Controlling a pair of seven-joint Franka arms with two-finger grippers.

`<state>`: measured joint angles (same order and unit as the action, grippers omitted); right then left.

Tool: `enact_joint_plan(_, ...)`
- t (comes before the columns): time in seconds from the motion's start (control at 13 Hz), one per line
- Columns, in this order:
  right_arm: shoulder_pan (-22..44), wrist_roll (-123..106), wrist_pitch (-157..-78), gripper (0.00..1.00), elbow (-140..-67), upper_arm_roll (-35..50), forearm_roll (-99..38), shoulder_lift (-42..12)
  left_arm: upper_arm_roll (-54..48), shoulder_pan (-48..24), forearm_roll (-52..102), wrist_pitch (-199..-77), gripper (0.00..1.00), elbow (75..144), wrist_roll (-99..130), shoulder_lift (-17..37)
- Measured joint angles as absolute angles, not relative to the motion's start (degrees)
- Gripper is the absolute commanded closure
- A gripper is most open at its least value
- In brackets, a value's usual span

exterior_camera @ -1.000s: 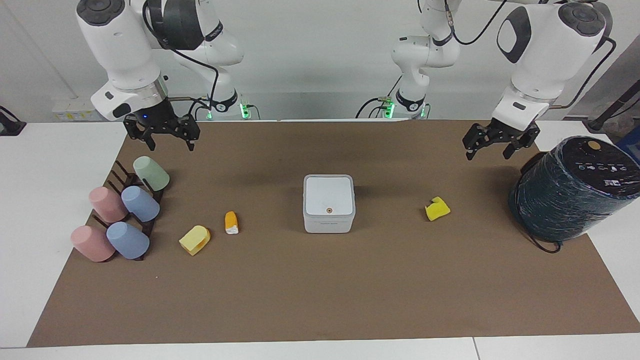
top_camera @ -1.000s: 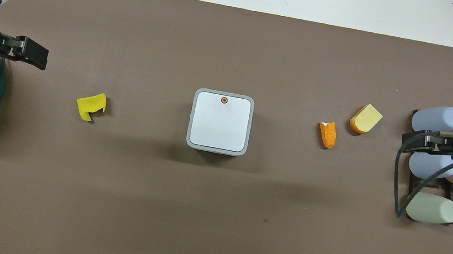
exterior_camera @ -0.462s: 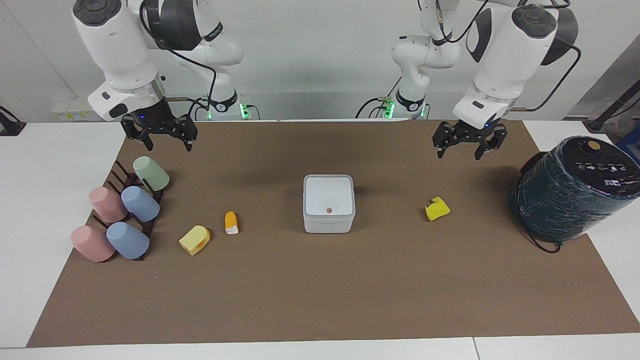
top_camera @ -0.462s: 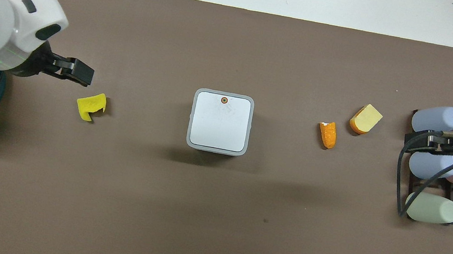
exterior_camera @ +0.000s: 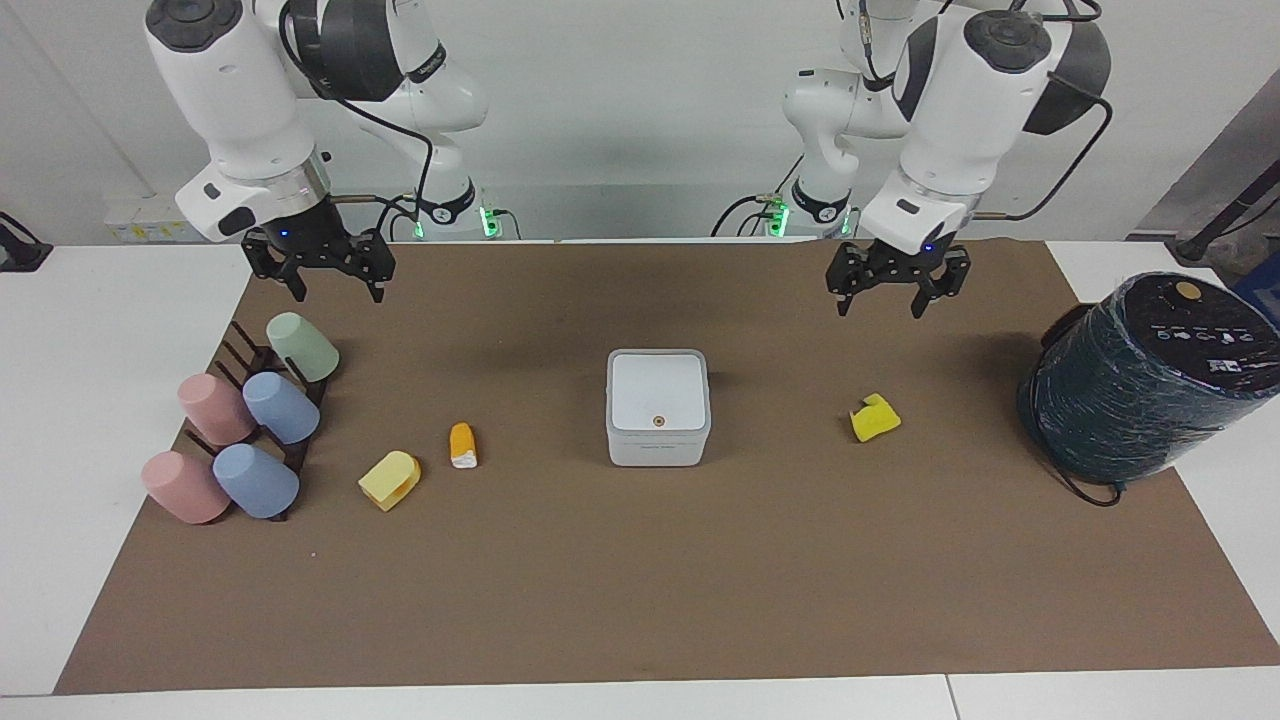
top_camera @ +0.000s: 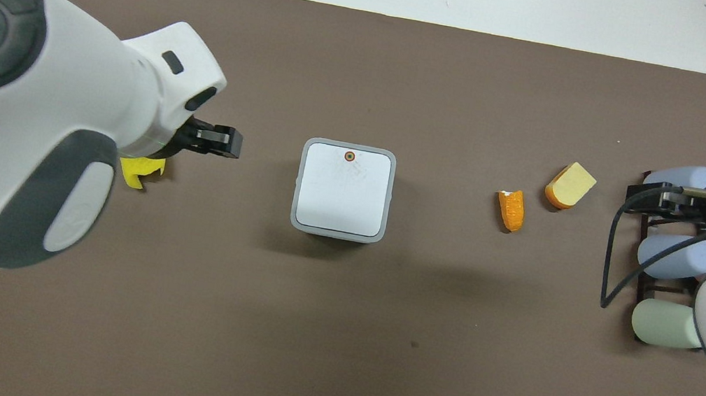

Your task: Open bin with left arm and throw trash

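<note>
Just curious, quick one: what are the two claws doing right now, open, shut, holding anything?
Left gripper: open, empty, up over the mat.
Right gripper: open, empty, waiting above the cup rack.

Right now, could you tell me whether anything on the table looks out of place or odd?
Only the trash does: three scraps lie loose on the mat, a bright yellow scrap toward the left arm's end, an orange scrap and a pale yellow scrap toward the right arm's. The bin sits closed.

A robotics lab; two white arms bolted by a white table with brown mat
</note>
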<state>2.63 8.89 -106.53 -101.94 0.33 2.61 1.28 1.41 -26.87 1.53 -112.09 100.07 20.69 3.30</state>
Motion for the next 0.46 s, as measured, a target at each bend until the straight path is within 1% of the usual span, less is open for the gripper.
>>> enact_joint_plan(0.15, 2.6, 9.8, -112.2, 0.00, -103.9, 0.3, 2.6, -0.3, 1.4, -29.9, 2.9, -118.6, 0.93, 101.3, 26.9, 5.8)
enact_joint_plan(0.23, 2.6, 9.9, -114.9, 0.00, -104.4, 0.3, 2.6, -1.9, 1.4, -30.7, 4.5, -121.6, 1.00, 101.3, 28.1, 7.1)
enact_joint_plan(0.46, 1.9, 10.2, -123.4, 0.00, -106.1, 0.2, 2.6, -7.8, 1.4, -31.5, 7.4, -129.4, 1.00, 101.4, 30.4, 9.4)
